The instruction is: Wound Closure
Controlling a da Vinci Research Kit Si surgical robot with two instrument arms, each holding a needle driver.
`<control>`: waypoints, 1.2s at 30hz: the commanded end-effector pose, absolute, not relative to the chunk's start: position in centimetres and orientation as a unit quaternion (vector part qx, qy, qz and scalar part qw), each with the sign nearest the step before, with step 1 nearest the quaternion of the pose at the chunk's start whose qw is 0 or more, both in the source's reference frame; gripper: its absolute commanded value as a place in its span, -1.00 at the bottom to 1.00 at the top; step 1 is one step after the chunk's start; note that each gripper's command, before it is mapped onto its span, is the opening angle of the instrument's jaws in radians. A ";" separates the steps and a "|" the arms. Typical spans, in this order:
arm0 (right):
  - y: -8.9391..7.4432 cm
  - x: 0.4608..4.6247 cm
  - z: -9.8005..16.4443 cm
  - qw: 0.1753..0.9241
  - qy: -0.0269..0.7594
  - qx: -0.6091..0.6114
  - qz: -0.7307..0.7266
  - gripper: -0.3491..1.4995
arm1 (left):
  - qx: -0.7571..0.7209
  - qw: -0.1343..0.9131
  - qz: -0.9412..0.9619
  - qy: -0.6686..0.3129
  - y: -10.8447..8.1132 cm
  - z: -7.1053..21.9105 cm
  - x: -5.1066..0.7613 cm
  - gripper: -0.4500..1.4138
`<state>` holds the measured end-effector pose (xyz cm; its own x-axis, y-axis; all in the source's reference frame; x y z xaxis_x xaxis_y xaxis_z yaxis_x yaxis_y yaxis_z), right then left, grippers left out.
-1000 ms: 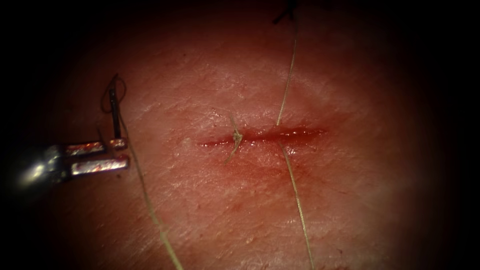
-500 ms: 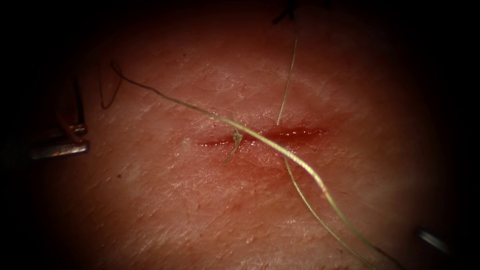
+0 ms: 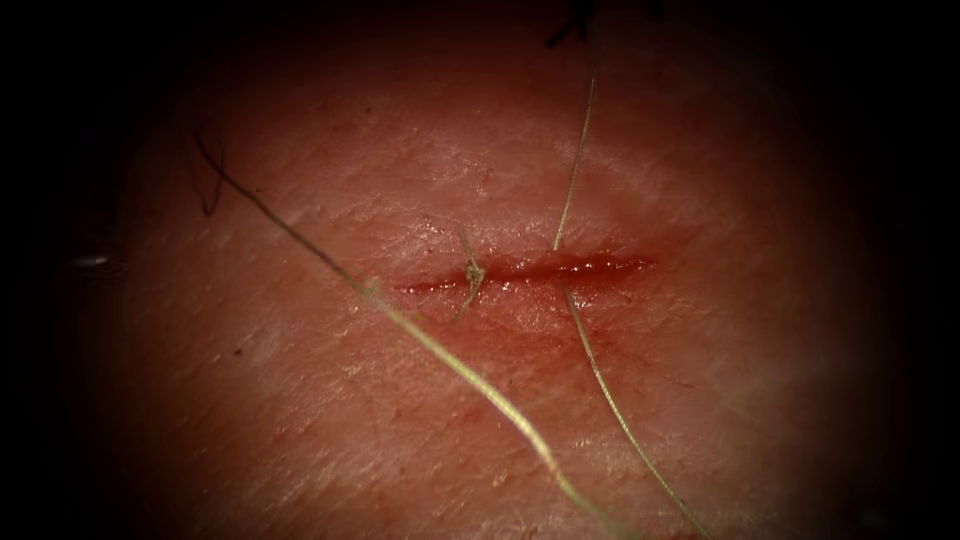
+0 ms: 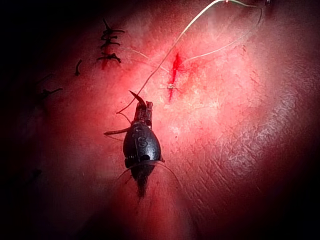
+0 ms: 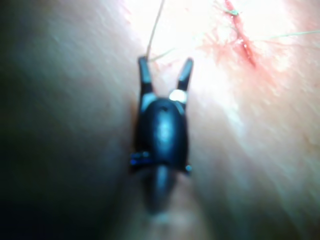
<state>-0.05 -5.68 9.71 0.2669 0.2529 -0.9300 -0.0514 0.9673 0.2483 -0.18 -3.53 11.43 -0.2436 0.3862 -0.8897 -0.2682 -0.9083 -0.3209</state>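
text: "S" | on: left arm's tool (image 4: 142,112), dark wrist body | other readable text: none

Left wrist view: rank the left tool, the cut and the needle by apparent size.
Left tool, though nearest the camera.
Cut and needle look alike.
Left gripper holds the needle mid-curve, off the tissue. Right gripper open, empty.

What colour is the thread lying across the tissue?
Pale yellowish-green thread, clearest in the endoscope view.
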 end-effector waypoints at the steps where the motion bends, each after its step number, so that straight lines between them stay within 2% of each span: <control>1: -5.6 -0.10 9.8 0.785 0.606 0.085 0.097 0.98 | -0.580 0.212 0.785 -0.049 -3.5 11.5 -0.17 -1.00; 6: -5.2 -0.24 10.0 0.744 0.653 0.068 0.125 0.93 | -0.574 0.223 0.787 -0.040 -3.5 11.4 -0.10 -1.00; 9: -4.9 0.02 10.2 0.755 0.638 0.043 0.145 0.91 | -0.579 0.219 0.784 -0.044 -3.5 11.4 -0.24 -1.00; 11: -4.7 0.28 10.5 0.769 0.625 0.017 0.136 0.80 | -0.586 0.214 0.780 -0.049 -3.6 11.4 -0.40 -1.00; 17: -4.6 0.95 11.2 0.810 0.571 -0.027 0.134 0.80 | -0.593 0.205 0.777 -0.054 -3.7 11.5 -0.65 -1.00; 18: -4.6 1.07 11.3 0.812 0.571 -0.030 0.119 0.73 | -0.593 0.202 0.778 -0.056 -3.7 11.5 -0.70 -1.00; 28: -4.7 1.60 11.7 0.814 0.572 -0.044 0.090 0.64 | -0.593 0.191 0.780 -0.062 -3.8 11.6 -0.90 -1.00; 36: -4.8 1.80 11.6 0.812 0.577 -0.046 0.076 0.47 | -0.594 0.188 0.780 -0.063 -3.8 11.6 -0.90 -1.00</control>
<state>1.74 -4.82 11.59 0.3239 0.0715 -0.9434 -0.1783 0.9839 0.0133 -0.85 -3.81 11.53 -0.2259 0.3684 -0.9018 -0.2196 -0.9212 -0.3213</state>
